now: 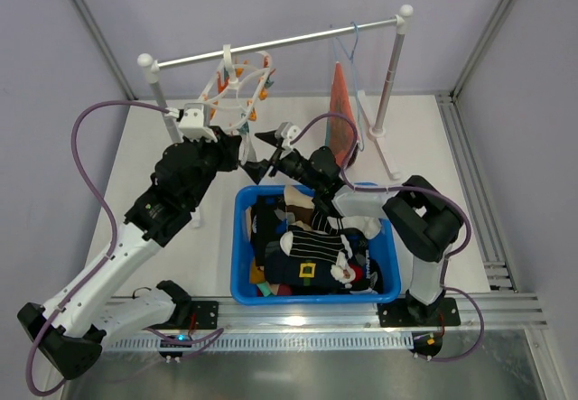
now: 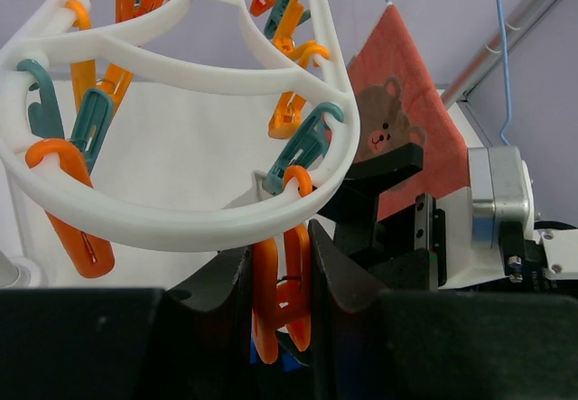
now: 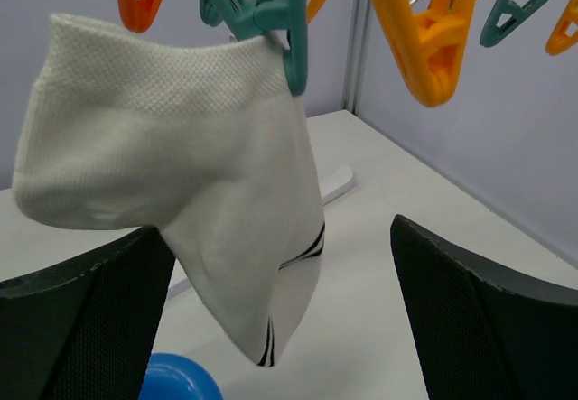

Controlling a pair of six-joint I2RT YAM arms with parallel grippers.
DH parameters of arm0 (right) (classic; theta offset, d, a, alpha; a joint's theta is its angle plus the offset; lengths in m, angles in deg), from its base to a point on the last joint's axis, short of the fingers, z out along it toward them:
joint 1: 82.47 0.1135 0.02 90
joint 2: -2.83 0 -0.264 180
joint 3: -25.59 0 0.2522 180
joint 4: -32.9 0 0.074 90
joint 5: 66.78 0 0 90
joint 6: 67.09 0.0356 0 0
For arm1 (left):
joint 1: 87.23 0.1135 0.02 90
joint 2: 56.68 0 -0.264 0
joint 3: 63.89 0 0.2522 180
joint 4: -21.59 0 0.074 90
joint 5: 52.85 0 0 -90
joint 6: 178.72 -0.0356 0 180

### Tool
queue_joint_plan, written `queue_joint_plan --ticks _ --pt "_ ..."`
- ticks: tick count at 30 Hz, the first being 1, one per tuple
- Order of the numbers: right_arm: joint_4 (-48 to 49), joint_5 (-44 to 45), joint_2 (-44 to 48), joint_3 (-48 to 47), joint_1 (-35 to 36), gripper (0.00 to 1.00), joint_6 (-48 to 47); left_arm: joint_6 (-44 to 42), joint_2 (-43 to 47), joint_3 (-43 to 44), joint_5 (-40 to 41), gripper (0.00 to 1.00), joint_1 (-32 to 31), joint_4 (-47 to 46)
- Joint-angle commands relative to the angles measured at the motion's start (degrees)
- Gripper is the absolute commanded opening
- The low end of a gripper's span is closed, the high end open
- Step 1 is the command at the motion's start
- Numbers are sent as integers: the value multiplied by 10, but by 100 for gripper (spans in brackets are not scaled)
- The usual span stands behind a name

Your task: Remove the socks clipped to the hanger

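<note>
The white oval hanger (image 2: 181,212) hangs from the rail with orange and teal pegs; from above the hanger (image 1: 242,86) sits at the rail's left part. My left gripper (image 2: 282,301) is shut on an orange peg (image 2: 271,283) under the ring's near rim. A white sock (image 3: 181,192) with thin dark stripes hangs by its cuff from a teal peg (image 3: 275,30). My right gripper (image 3: 284,328) stands open around the sock's lower end, which is nearer the left finger (image 3: 81,328). From above, both grippers, left (image 1: 233,150) and right (image 1: 260,154), meet under the hanger.
A blue basket (image 1: 242,265) holding several socks lies just in front of the arms. An orange bear-print cloth (image 2: 397,120) hangs on a pale-blue wire hanger (image 2: 501,57) at the rail's right. The rack's rail (image 1: 298,39) and posts stand behind.
</note>
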Motion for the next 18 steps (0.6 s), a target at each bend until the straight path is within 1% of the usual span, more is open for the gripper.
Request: queue_joint_plan --ticks 1,2,3,4,5,7,8,9,11,13,14,15,16,17,18 --pt "-2 -21 -19 -45 1 95 -1 6 6 -7 -17 0 1 1" --pt "-2 -24 -22 -47 2 90 0 6 8 -7 -17 0 1 0" --pt "-2 -26 -24 -45 3 77 0 6 8 -7 -16 0 1 0" --pt "1 -26 -25 -44 3 70 0 6 10 -8 -16 0 2 0" --pt "1 -26 -25 -39 4 58 -1 6 12 -9 -15 0 1 -2" --pt "-3 -26 -21 -35 5 39 -17 6 13 -10 -15 0 1 -2" --pt "-4 -25 -17 -30 5 15 -19 6 11 -11 -15 0 2 -4" --pt "-3 -22 -13 -25 8 9 -22 6 12 -12 -14 0 2 -5" --pt "-3 -12 -3 -17 11 4 -34 7 11 -12 -12 0 2 -5" --pt "-12 0 16 -5 20 4 -47 7 10 -13 -5 16 2 -5" --pt "-17 8 26 6 25 4 -63 6 12 -13 2 34 2 -5" --pt "-21 17 44 11 33 4 -71 6 16 -15 4 49 2 -6" --pt "-31 28 54 17 38 4 -78 5 20 -16 4 70 2 -7" --pt "-34 32 63 28 42 4 -85 6 24 -19 5 99 2 -7" --pt "-36 34 81 34 44 4 -87 7 29 -19 4 99 2 -7"
